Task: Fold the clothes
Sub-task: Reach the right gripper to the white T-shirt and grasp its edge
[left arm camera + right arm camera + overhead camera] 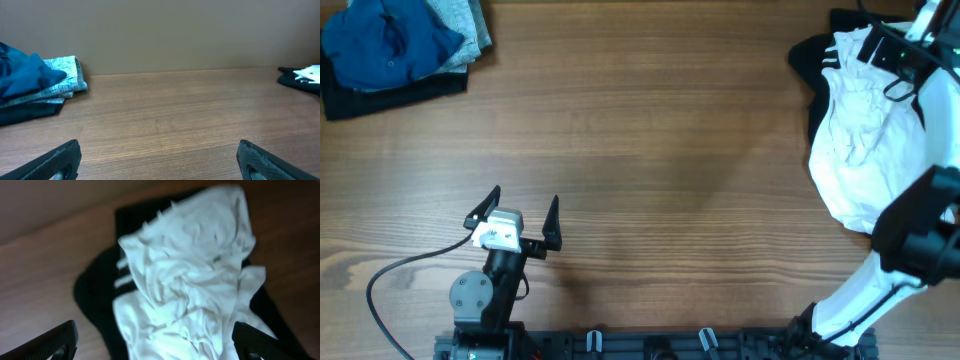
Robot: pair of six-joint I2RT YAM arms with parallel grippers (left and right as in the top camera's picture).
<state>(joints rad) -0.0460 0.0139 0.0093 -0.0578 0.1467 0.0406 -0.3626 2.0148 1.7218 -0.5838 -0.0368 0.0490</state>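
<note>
Inventory, 1 moment, as I read it from the remote station.

1. White T-shirt (865,150): crumpled in a heap at the far-right edge of the surface (670,130), unfolded. Its long axis runs near-to-far. A small striped part (122,272) shows on its left side.
2. Black garment (810,60): lies under the shirt, showing along its far and left edges.
3. Blue and grey folded garments (390,40): stacked at the far-left corner, well apart from the shirt.
4. Right claw (155,342): jaws spread wide, holding nothing, poised directly over the shirt. It does not touch the fabric.
5. Left claw (525,200): jaws also spread wide and empty, near-left, raised over bare surface.

Judgement: the shirt lies directly below the right claw and far off to the right of the left claw, so the right arm is much the nearer. I expect the first pull to bring the shirt left, toward the middle.
</note>
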